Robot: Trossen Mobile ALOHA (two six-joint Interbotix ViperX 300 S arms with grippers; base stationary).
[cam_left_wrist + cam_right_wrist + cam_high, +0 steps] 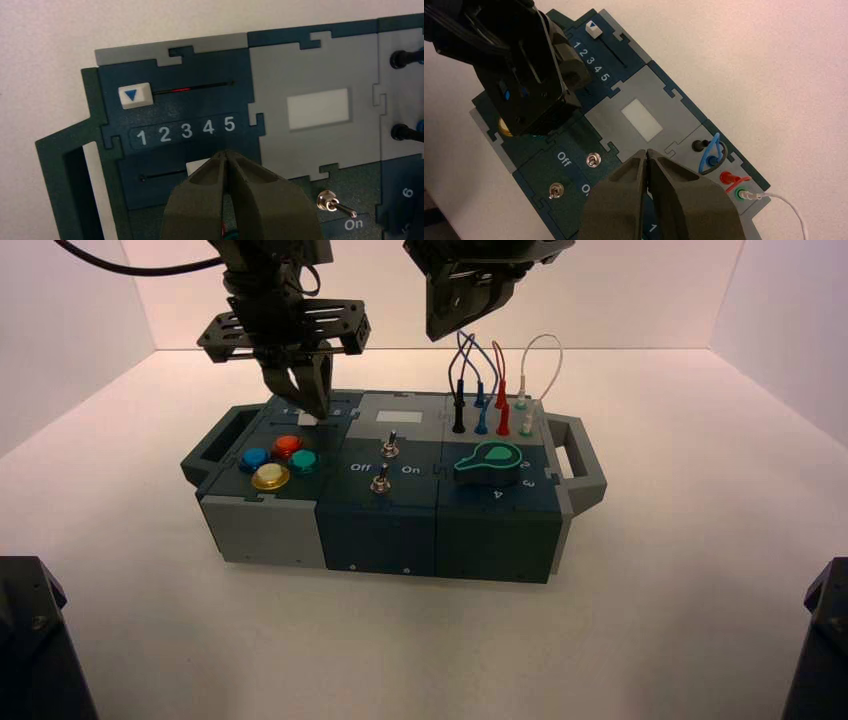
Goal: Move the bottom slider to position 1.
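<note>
The bottom slider (195,166) is a small white knob in its slot, below the printed 3 and 4. My left gripper (226,153) is shut, and its closed fingertips cover the knob's side away from the 1, so only part of the knob shows. Position 1 (142,137) is the first numeral of the white 1 2 3 4 5 row, clear of the gripper. In the high view the left gripper (306,405) is down on the box's back left, at the white knob (308,421). My right gripper (645,152) is shut and empty, held high above the box's back (462,302).
The top slider (135,95), marked with a blue triangle, sits at the 1 end. Coloured push buttons (272,461), two silver toggles (386,463), a green dial (490,462) and plugged wires (495,390) fill the rest of the box. Handles (580,455) stick out at both ends.
</note>
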